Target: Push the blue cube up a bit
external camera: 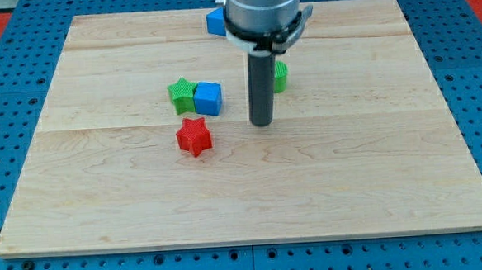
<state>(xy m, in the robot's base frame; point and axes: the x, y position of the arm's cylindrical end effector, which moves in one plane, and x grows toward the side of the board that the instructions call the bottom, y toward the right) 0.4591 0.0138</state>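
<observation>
red star [194, 137]: sitting nearest the view's bottom, just below the blue cube, crowding the lower approach.
my tip [262, 122]: moving right of the cube, apart, touching nothing; no fingers, bare rod.
blue cube [208, 98]: looking light, rigid, slidy; touching the green star [182, 95] on its left; its lower face is asking for the push.
room above: wood [122, 67] lying open.
far blocks: another blue block [215, 21] and green block [281, 76] sitting partly hidden.
</observation>
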